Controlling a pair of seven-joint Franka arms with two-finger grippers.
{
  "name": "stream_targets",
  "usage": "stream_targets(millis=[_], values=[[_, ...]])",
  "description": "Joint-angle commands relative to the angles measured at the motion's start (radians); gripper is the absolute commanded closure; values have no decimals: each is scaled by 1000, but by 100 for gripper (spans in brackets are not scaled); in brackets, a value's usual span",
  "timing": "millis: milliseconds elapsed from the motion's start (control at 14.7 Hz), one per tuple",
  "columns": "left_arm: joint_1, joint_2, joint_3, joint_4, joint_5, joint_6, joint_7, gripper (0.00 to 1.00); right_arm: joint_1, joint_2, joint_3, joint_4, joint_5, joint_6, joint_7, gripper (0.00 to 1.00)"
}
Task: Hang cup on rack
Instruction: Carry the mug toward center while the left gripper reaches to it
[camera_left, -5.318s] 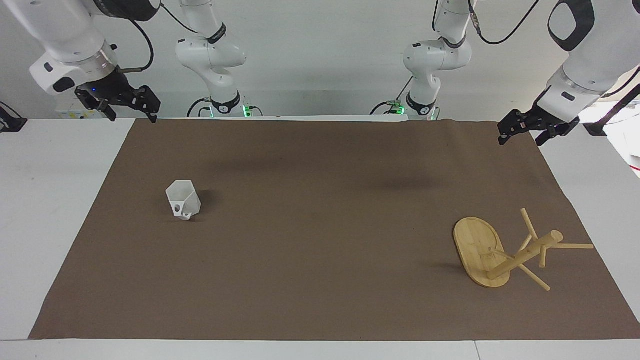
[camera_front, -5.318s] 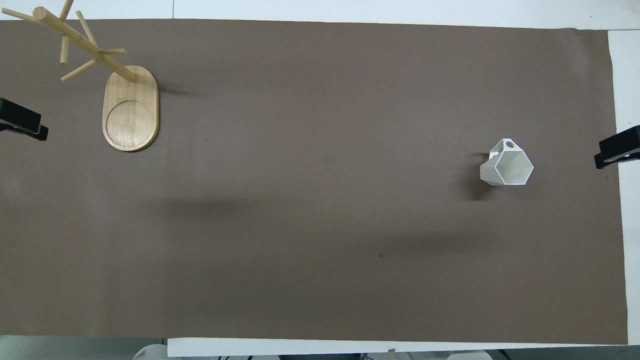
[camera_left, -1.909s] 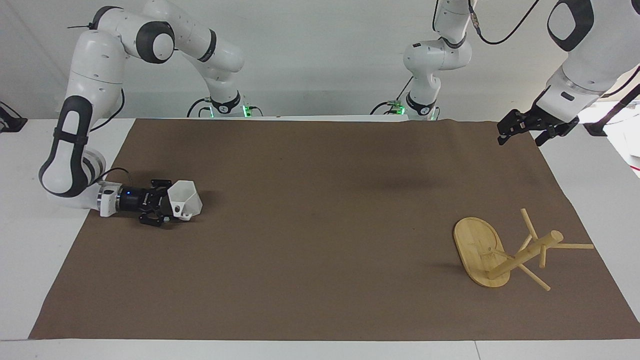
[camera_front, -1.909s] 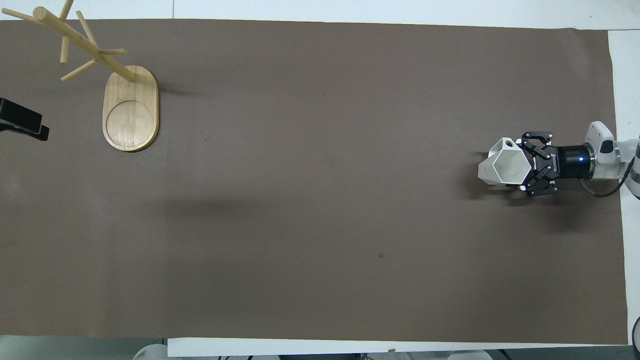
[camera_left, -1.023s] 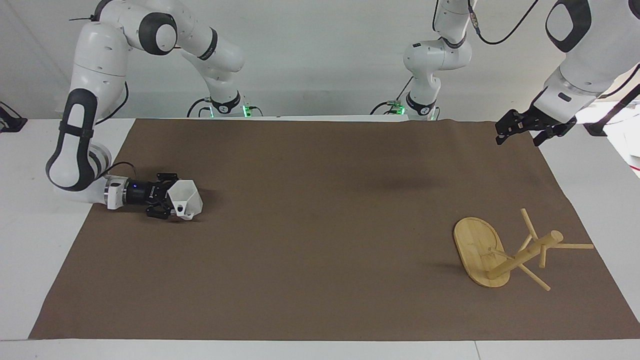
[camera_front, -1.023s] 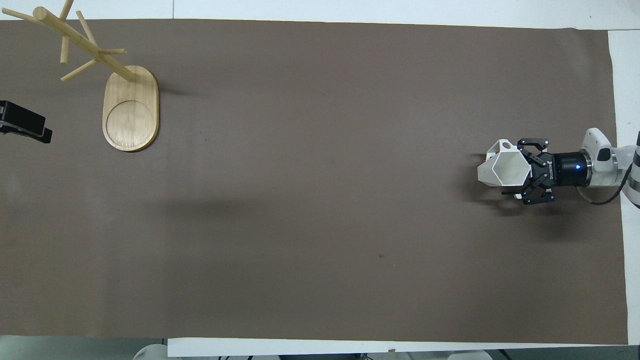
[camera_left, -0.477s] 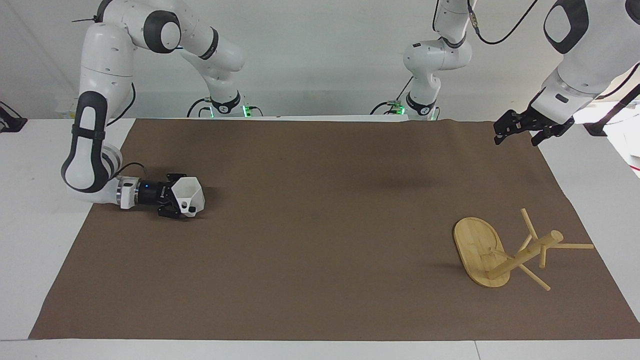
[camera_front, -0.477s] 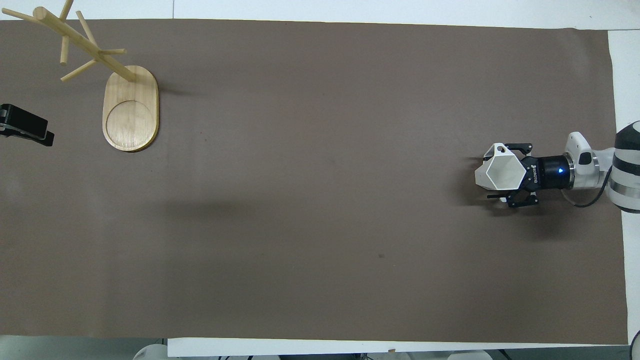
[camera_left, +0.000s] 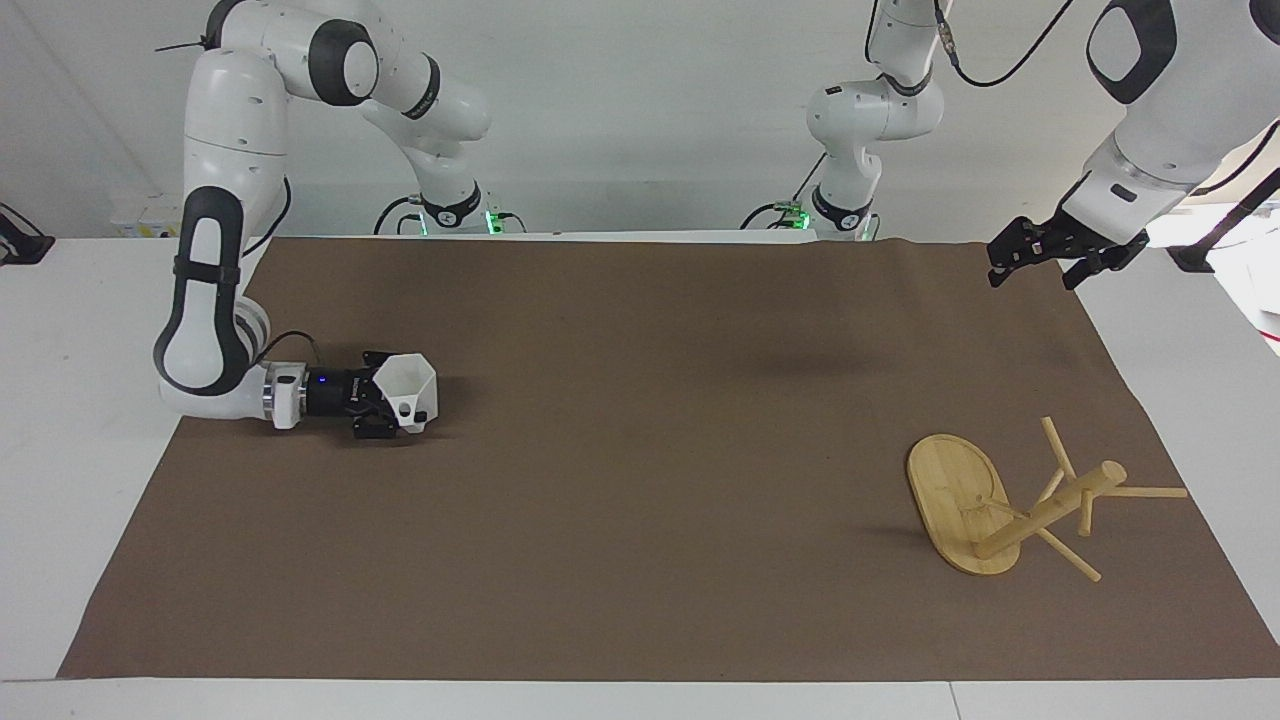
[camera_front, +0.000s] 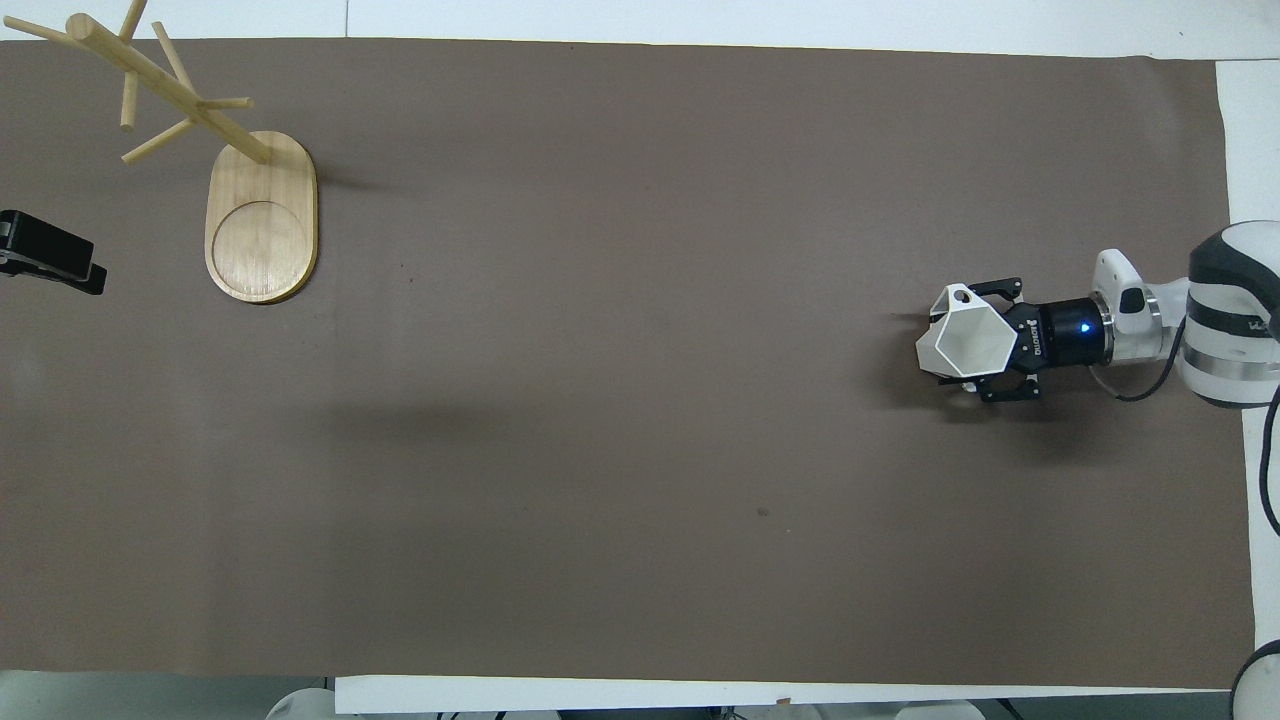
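The white faceted cup (camera_left: 404, 384) is in my right gripper (camera_left: 392, 406), which lies level, low over the brown mat toward the right arm's end. The gripper is shut on the cup from the side, and the cup's open rim faces up in the overhead view (camera_front: 964, 344). Its small handle (camera_front: 960, 295) points away from the robots. The right gripper (camera_front: 980, 342) reaches in from the mat's edge. The bamboo rack (camera_left: 1045, 510) stands on its oval base (camera_left: 952, 490) toward the left arm's end; it also shows in the overhead view (camera_front: 258, 215). My left gripper (camera_left: 1035, 265) waits open in the air above the mat's corner.
A brown mat (camera_left: 640, 480) covers most of the white table (camera_left: 90, 330). The rack's thin pegs (camera_left: 1150, 492) stick out from its pole toward the mat's edge. Nothing else lies on the mat between the cup and the rack.
My right arm came down, closed on the cup and has been carrying it toward the middle of the mat. The left gripper has barely shifted. The rack has not moved.
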Motion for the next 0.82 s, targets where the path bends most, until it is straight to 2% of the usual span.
stream_targets(millis=[0, 136, 477, 614, 750], values=[[-69, -36, -1, -70, 17, 84, -124, 0, 149, -79, 0, -11, 117, 85, 142, 71], [-167, -67, -1, -135, 17, 149, -319, 1, 250, -79, 0, -10, 236, 148, 166, 71], [-411, -44, -1, -124, -49, 188, -724, 1, 437, -82, -2, -2, 402, 339, 218, 71], [-481, -7, -2, -110, -103, 268, -862, 1, 500, -81, -2, 16, 450, 402, 227, 71], [-563, 60, -2, -68, -111, 293, -953, 1, 548, -88, 0, 19, 494, 468, 238, 71]])
